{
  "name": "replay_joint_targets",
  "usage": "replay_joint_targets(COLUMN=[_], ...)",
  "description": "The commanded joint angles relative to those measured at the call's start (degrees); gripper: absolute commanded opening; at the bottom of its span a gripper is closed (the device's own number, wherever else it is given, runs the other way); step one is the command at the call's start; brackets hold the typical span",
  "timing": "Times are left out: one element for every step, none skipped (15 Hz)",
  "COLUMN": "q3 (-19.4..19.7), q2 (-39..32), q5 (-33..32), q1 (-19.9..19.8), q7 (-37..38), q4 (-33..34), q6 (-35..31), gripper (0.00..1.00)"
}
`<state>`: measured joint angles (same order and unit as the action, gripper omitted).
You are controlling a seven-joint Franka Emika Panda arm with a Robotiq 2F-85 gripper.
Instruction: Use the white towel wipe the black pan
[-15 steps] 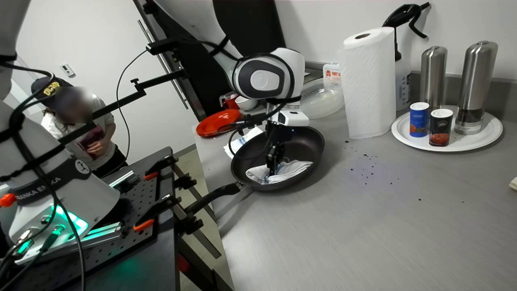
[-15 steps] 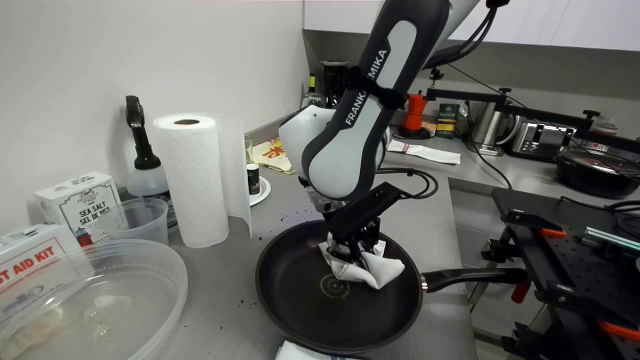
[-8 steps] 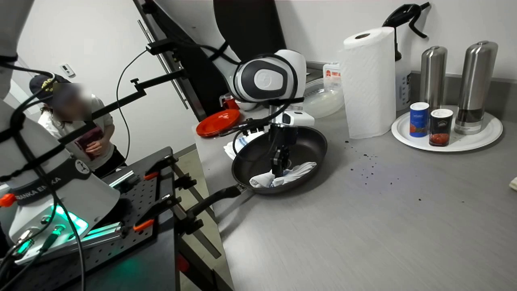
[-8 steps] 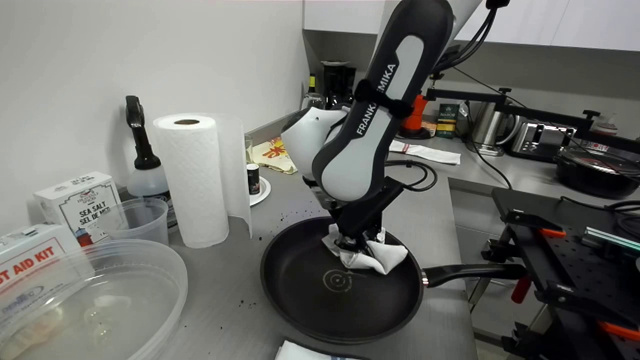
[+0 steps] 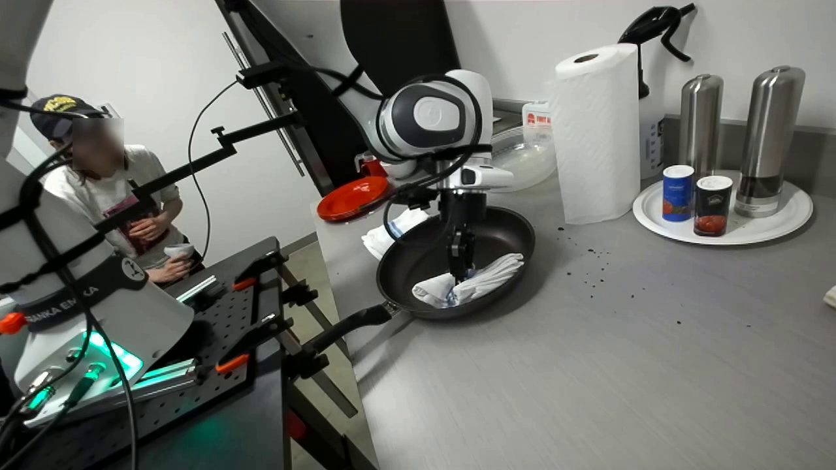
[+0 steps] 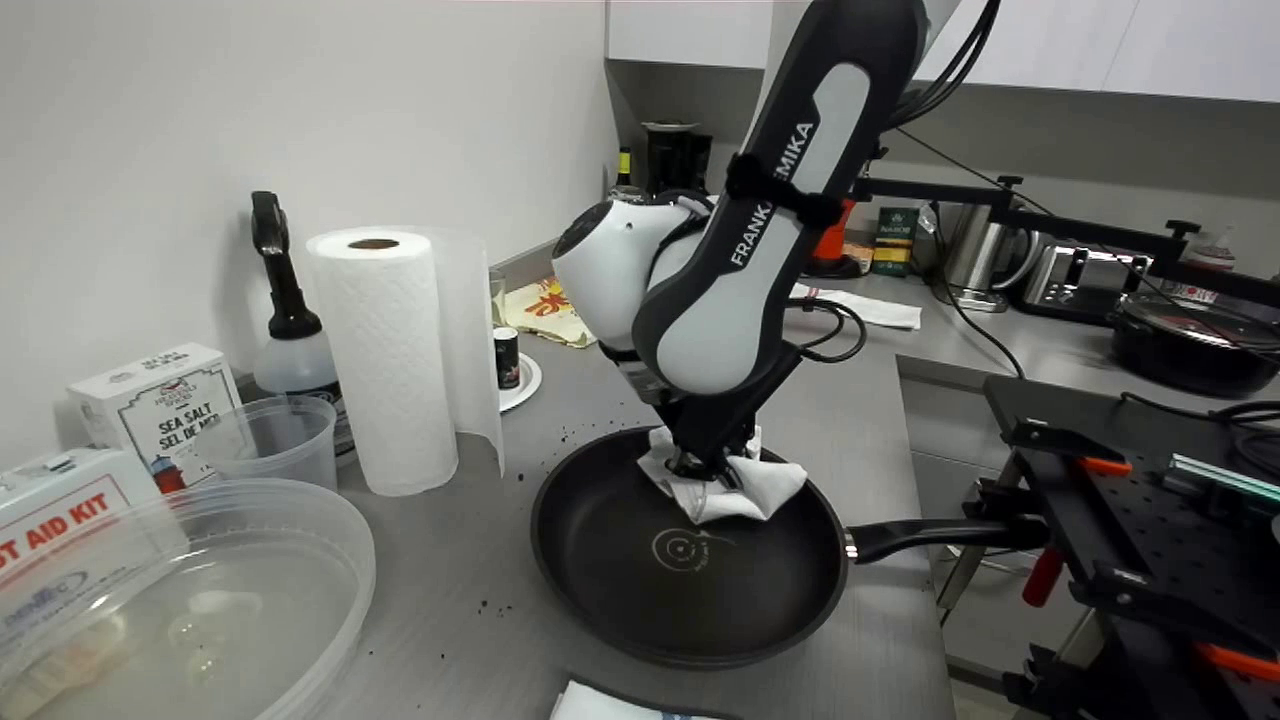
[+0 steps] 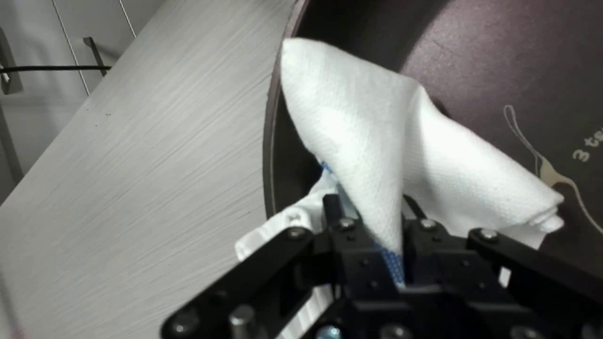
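Note:
The black pan (image 5: 496, 235) stands on the grey counter with its handle (image 5: 346, 321) over the counter edge. It also shows in an exterior view (image 6: 640, 590) and in the wrist view (image 7: 480, 61). A white towel with blue stripes (image 5: 486, 279) lies bunched inside the pan, near the handle side. It also shows in an exterior view (image 6: 770, 488). My gripper (image 7: 373, 207) points down into the pan and is shut on the towel, with a fold pinched between its fingers (image 7: 333, 209). The towel's ends spread out on both sides. The fingertips are partly hidden by cloth in both exterior views.
A second white towel (image 5: 385, 236) lies against the pan. A red plate (image 5: 353, 199), paper towel roll (image 5: 595, 137), white plate with shakers and mills (image 5: 744, 232) and clear plastic container (image 6: 270, 590) stand around. Dark crumbs (image 5: 591, 274) dot the counter. A person (image 5: 124, 196) stands behind.
My gripper has moved across the pan with the towel, rightward in an exterior view. The pan has slid slightly the same way. The grip on the towel looks unchanged.

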<state>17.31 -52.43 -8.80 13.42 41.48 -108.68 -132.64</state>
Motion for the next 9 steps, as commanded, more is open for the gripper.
replay_joint_targets(q3=[0.88,1.16,1.01,0.22,-0.61,-1.85,-3.14,-3.84,-4.7], q2=[6.04,7.95,9.87,12.67,15.33,18.07,20.42,22.62,24.5], q5=[-2.52,-2.79,-2.51,-1.05,0.33,2.06,4.02,5.52,7.61], q1=[1.36,1.23,0.61,-1.03,-2.76,-5.05,-7.58,-9.76,-12.1], q7=[1.45,1.51,1.3,0.17,-1.0,-3.06,-5.52,-7.97,-10.74], q4=[-2.68,-3.23,-3.77,-4.64,-5.44,-6.33,-7.04,-7.89,-8.6], q6=[0.39,0.82,1.06,1.61,2.18,2.53,2.88,3.13,3.23], gripper=[0.05,0.05,0.05,0.05,0.05,0.05,0.05,0.05,0.05])
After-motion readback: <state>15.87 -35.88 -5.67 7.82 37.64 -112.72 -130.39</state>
